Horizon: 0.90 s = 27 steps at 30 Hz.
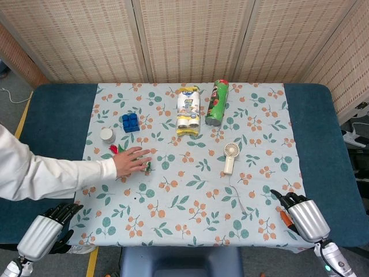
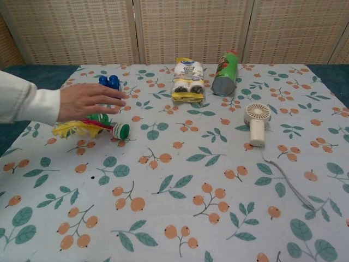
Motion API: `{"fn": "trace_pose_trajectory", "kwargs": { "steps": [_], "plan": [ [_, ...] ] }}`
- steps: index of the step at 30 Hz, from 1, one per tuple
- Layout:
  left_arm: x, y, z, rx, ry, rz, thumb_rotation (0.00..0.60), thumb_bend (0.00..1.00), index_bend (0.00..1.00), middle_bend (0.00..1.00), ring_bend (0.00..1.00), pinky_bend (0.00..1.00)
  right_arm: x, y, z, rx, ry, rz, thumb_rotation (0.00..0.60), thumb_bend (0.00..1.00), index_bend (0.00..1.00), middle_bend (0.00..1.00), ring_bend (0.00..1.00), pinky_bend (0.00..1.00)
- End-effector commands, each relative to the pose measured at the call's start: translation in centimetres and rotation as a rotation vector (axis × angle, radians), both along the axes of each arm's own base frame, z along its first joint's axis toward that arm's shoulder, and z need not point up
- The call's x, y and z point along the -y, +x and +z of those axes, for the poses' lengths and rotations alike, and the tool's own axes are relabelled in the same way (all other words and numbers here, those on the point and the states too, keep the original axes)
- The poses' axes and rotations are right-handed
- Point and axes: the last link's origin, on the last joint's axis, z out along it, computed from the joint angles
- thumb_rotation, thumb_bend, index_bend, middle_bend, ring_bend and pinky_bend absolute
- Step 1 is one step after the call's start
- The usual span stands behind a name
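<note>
Left robot hand point(image 1: 55, 222): lower left corner of the head view, at the near edge of the surface, well apart from every object; fingers curled together, nothing in them.
Right robot hand point(image 1: 297, 209): lower right of the head view, over the near edge of the cloth; fingers curled in, holding an orange object.
Person's hand point(image 2: 87, 101): comes in from the left in a white sleeve, resting flat over the shuttlecock.
Shuttlecock point(image 2: 90, 128): left middle of the chest view, lying on its side with yellow, red and green feathers and a green-and-white base.
Blue blocks point(image 1: 130, 122): upper left of the cloth, just behind the person's hand.
Small white jar point(image 1: 107, 135): just left of the blue blocks.
Handheld fan point(image 1: 230, 155): right of centre, lying flat, its thin cord trailing toward the lower right.
Green canister point(image 1: 217, 102): upper centre, lying on its side.
Yellow-and-white package point(image 1: 188, 109): just left of the canister.
Surface point(image 1: 52, 115): dark blue, covered in the middle by a floral cloth point(image 1: 190, 208).
</note>
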Motion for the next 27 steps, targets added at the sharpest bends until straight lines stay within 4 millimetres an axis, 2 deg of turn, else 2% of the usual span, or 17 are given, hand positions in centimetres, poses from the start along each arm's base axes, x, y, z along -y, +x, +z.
{"fn": "trace_pose_trajectory", "kwargs": {
  "steps": [1, 12, 14, 16, 18, 20, 23, 27],
  "plan": [
    [0.0, 0.0, 0.1, 0.001, 0.003, -0.003, 0.6, 0.34, 0.17, 0.22, 0.19, 0.47, 0.0, 0.0, 0.0, -0.001, 0.003, 0.0, 0.6, 0.39, 0.15, 0.45, 0.32, 0.54],
    [0.0, 0.1, 0.3, 0.013, 0.008, -0.009, 0.6, 0.34, 0.17, 0.22, 0.19, 0.47, 0.6, 0.1, -0.4, 0.008, 0.028, -0.013, 0.6, 0.39, 0.15, 0.45, 0.33, 0.54],
    [-0.2, 0.1, 0.3, 0.016, 0.006, -0.007, 0.6, 0.34, 0.17, 0.23, 0.19, 0.47, 1.0, 0.3, -0.6, 0.043, 0.074, -0.019, 0.6, 0.39, 0.15, 0.45, 0.36, 0.55],
    [-0.3, -0.1, 0.2, 0.015, 0.007, 0.0, 0.6, 0.34, 0.17, 0.23, 0.2, 0.47, 1.6, 0.5, -0.7, 0.082, 0.105, -0.035, 0.6, 0.4, 0.15, 0.49, 0.43, 0.58],
    [-0.4, -0.3, 0.3, 0.009, 0.009, 0.014, 0.6, 0.34, 0.17, 0.23, 0.2, 0.47, 2.6, 0.6, -0.8, 0.088, 0.122, -0.048, 0.6, 0.44, 0.15, 0.57, 0.53, 0.67],
    [-0.2, -0.3, 0.4, 0.014, 0.01, 0.022, 0.6, 0.34, 0.17, 0.23, 0.2, 0.47, 3.6, 0.9, -1.0, 0.072, 0.133, -0.059, 0.6, 0.51, 0.15, 0.63, 0.58, 0.72],
    [0.2, -0.1, 0.8, 0.023, 0.02, 0.01, 0.6, 0.34, 0.17, 0.23, 0.2, 0.47, 4.8, 1.9, -1.4, 0.064, 0.146, -0.069, 0.6, 0.61, 0.16, 0.69, 0.64, 0.76],
    [0.4, 0.1, 1.1, 0.033, 0.037, -0.002, 0.6, 0.34, 0.17, 0.24, 0.2, 0.47, 6.5, 3.5, -2.1, 0.048, 0.154, -0.076, 0.6, 0.69, 0.16, 0.72, 0.66, 0.77]
  ]
}}
